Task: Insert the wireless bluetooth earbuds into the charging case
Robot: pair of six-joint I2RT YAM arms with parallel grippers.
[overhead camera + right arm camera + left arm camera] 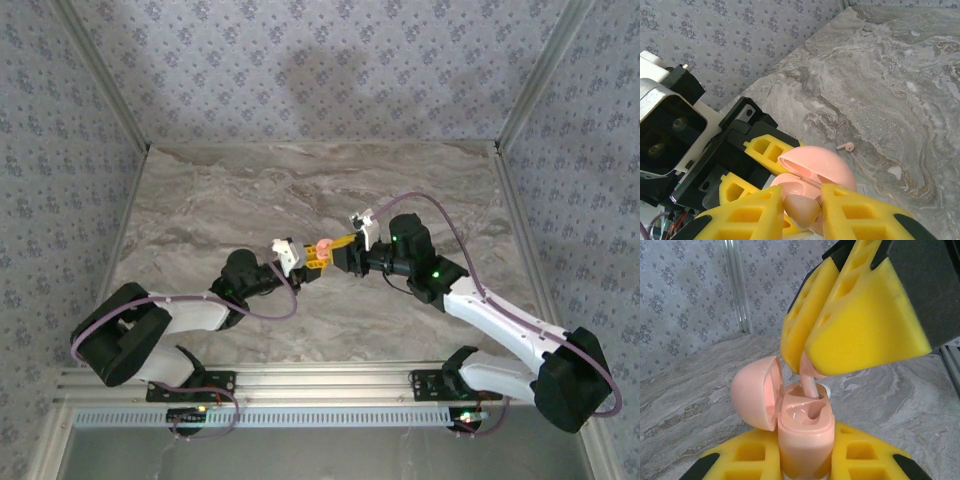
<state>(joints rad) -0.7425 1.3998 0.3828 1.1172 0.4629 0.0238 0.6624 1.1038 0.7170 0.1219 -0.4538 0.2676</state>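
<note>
Pinching an earbud [801,210] between narrow jaws, the right gripper [802,204] has its stem tip inside a well of the open charging case [805,427], which we see clamped in the left gripper [806,456]. A second earbud [845,146] lies on the table [900,75].

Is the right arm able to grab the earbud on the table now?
Probably not yet: the right gripper is full, pinching a second earbud over the case. Nothing blocks the table earbud, though.
</note>
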